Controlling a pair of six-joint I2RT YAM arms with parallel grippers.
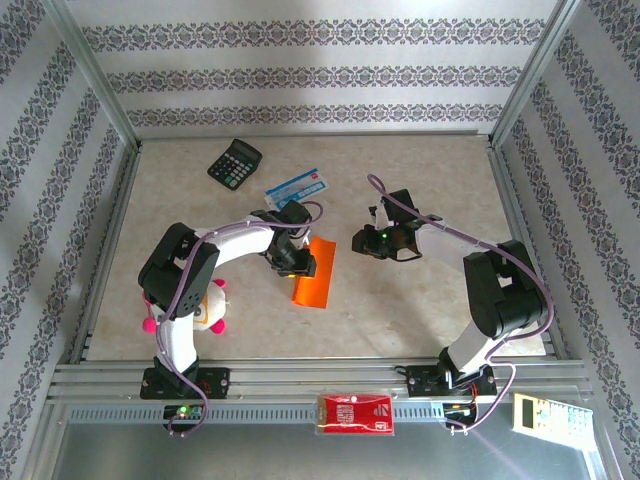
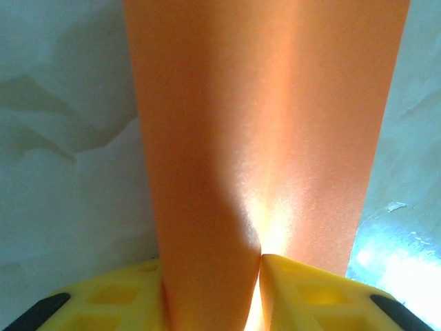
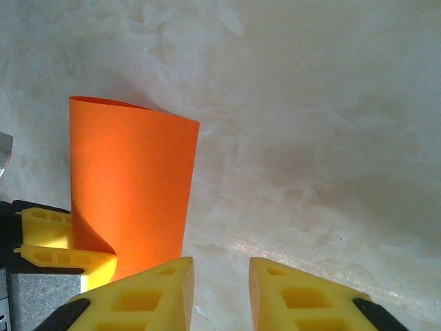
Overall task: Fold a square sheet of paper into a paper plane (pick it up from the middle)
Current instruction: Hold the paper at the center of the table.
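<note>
Left claw (image 2: 260,269) is part open, holding the square sheet of paper (image 2: 262,103). It grips the middle, so the sheet bows into a loose half-fold. The sheet is near the centre of the desk (image 1: 420,300), between the two arms. Right claw (image 3: 220,286) is narrowly parted with nothing in it, just beside the sheet. I read this as the first centre fold, no crease set yet. Next move, I judge: bring the right claw onto the free edges, match them, then press the bend flat.

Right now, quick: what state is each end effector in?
Left end effector: part open, holding the orange sheet of paper.
Right end effector: open, holding nothing.
</note>
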